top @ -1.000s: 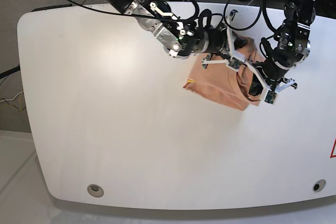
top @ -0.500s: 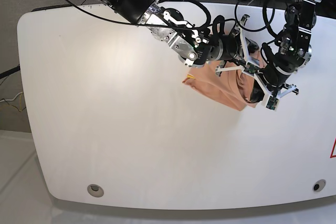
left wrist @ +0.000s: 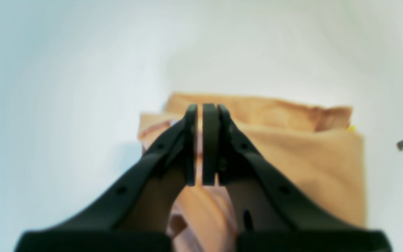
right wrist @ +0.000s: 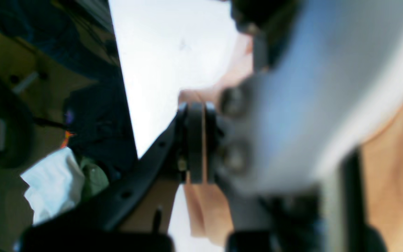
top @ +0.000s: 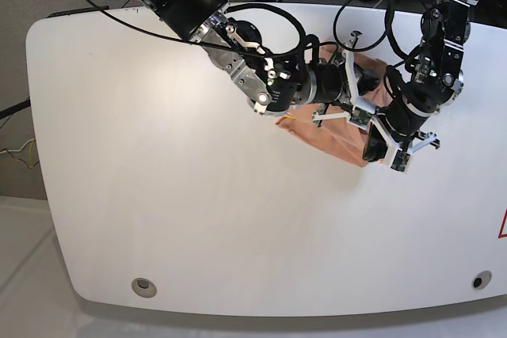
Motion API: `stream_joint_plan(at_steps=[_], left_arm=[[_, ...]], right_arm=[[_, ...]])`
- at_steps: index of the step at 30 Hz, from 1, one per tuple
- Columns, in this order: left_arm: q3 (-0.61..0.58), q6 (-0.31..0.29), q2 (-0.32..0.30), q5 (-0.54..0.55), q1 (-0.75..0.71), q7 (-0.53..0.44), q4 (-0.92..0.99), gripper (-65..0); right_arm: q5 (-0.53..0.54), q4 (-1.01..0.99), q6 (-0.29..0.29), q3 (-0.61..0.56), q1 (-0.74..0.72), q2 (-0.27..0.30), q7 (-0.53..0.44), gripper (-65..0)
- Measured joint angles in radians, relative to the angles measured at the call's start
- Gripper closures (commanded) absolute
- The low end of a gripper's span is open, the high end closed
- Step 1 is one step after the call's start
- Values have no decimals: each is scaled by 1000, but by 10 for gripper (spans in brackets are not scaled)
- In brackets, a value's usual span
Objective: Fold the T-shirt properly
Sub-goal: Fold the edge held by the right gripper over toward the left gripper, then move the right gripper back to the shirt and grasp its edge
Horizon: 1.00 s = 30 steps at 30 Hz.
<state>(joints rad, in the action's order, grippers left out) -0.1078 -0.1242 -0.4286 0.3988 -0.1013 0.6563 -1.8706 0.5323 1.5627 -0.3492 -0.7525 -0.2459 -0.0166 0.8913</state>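
Observation:
The peach T-shirt (top: 337, 138) lies as a folded bundle on the white table (top: 158, 156), largely covered by both arms. A small yellow mark (top: 287, 119) sits at its left corner. My left gripper (top: 371, 146) is over the shirt's right end. In the left wrist view my left gripper (left wrist: 199, 143) is shut above the T-shirt (left wrist: 292, 157), with peach fabric showing between its pads and below them. My right gripper (top: 366, 89) reaches in from the upper left. In the right wrist view my right gripper (right wrist: 201, 140) is shut with a peach strip between the pads, over the T-shirt (right wrist: 390, 168).
The left arm's blurred grey wrist (right wrist: 292, 105) fills much of the right wrist view, so the two grippers are very close. Black cables (top: 372, 5) hang over the table's far edge. Two round holes (top: 143, 286) (top: 481, 281) sit near the front edge.
The right arm swung right, then back left. The left gripper shifted left and slightly down. Less of the shirt shows now, and its left corner stayed put. Both grippers stayed shut.

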Motion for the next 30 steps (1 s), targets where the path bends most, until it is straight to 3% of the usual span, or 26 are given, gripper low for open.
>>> stream_joint_plan(at_steps=[7,19,20,21,22,23,26,30], left_arm=[[-9,1,12,46,48,20,-16,-5],[-11,32,106,46,63,122,-15,-5],[-10,28,117,50,58,141,-15,-5],[1,10,122,41,48,161,-23,-5],[8,-16,119,4,37,193,-26,-5],[14,-5,114,-13,22,231,-26,-5],[23,58,116,-52,-20,290,0,-5],[13,106,142,-20,-55,267,-8,-5]], right_arm=[[29,68,-26,74,2,29,7,0],[58,79,-83,180,18,64,25,0],[60,79,-66,195,21,66,31,0],[32,76,-4,225,23,74,46,0],[-9,68,40,262,21,90,40,0],[-60,54,61,316,14,126,33,0],[-119,17,91,400,-18,216,41,0],[-101,-23,71,441,-17,217,28,0]])
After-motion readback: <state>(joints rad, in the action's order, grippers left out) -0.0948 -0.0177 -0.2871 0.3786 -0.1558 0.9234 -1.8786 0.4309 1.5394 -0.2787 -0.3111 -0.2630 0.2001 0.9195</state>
